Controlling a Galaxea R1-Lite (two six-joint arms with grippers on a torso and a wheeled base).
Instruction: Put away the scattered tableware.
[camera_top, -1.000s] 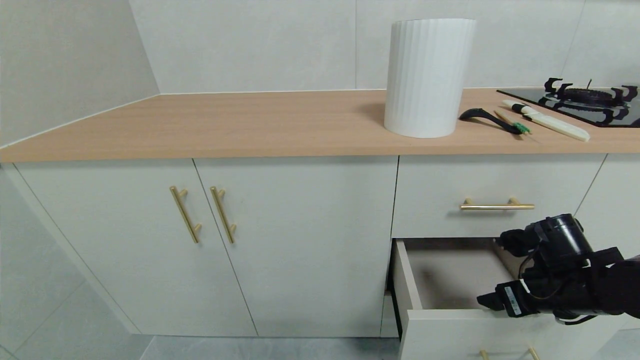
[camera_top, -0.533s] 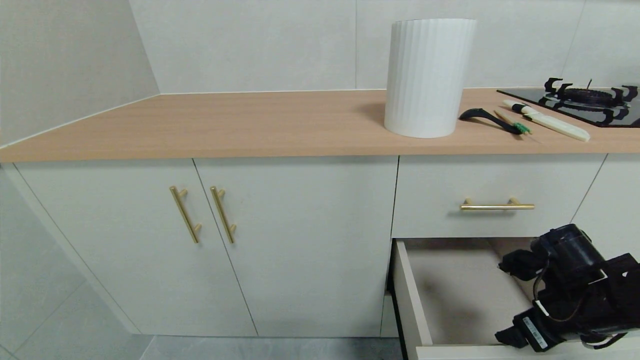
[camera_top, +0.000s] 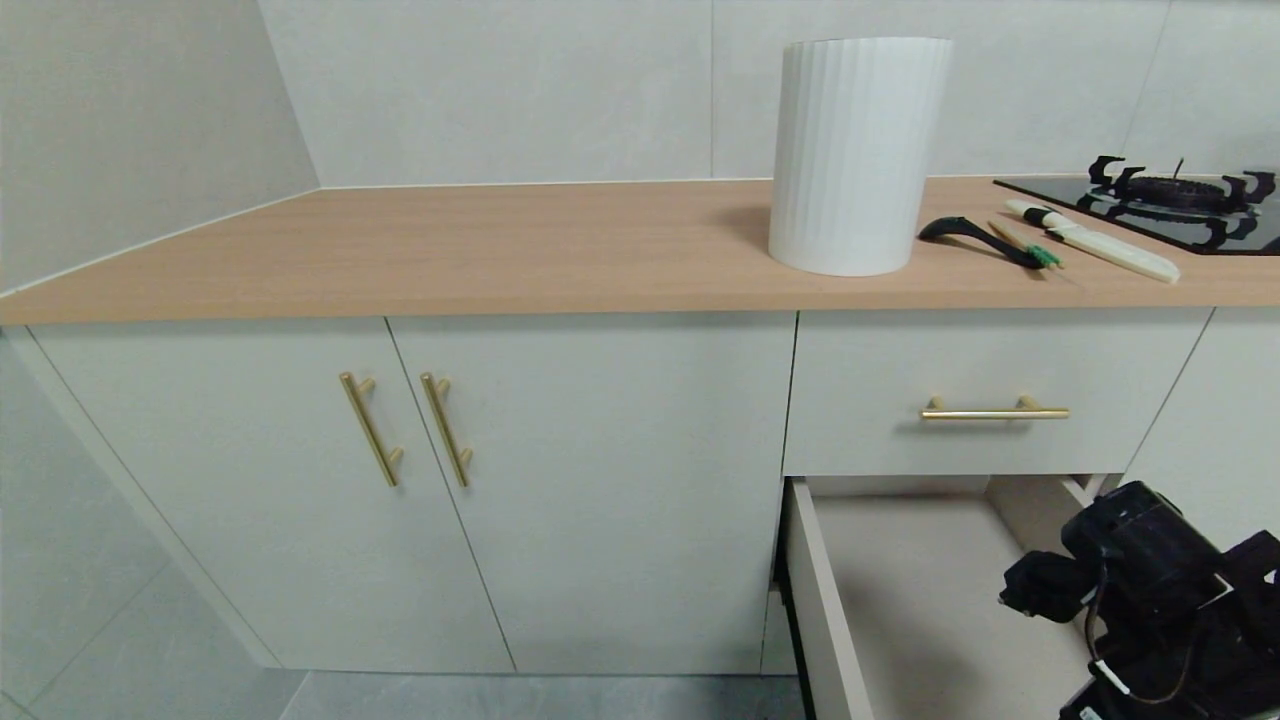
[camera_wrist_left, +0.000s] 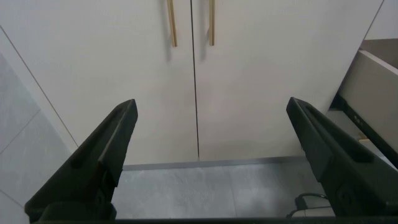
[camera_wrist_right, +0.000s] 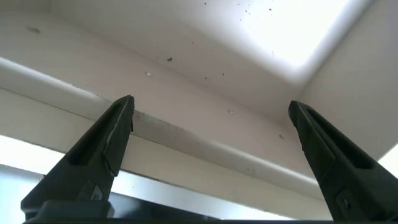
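Three utensils lie loose on the right part of the counter (camera_top: 450, 245), between the white ribbed container (camera_top: 855, 155) and the gas hob (camera_top: 1170, 200). A black spoon (camera_top: 975, 240) is nearest the container, and thin green-tipped sticks (camera_top: 1025, 245), probably chopsticks, lie just beside it. A cream knife (camera_top: 1095, 241) is closest to the hob. All lie flat and slant the same way, near one another and with the spoon's end right by the container, so the spoon and sticks look crowded for a grasp from above.

Directly below them the lower drawer (camera_top: 820, 600) stands pulled well out, its pale floor showing, while the upper drawer (camera_top: 990, 350) is shut. The open one is most likely the place meant for the tableware, as it sits right under the utensils.

The right arm (camera_top: 1150, 600) hangs low at the near right, over that drawer. The right gripper (camera_wrist_right: 210, 106) is spread wide with nothing between its fingers, and it looks into the drawer's inner corner. This suggests it is busy with the drawer, not the utensils.

The left gripper (camera_wrist_left: 211, 106) is also spread wide and holds nothing. It is low, facing the two cabinet doors (camera_top: 400, 480) left of the drawer, seemingly parked clear of the right arm's work.

No utensil is in the drawer yet. An arm must rise to counter height next.
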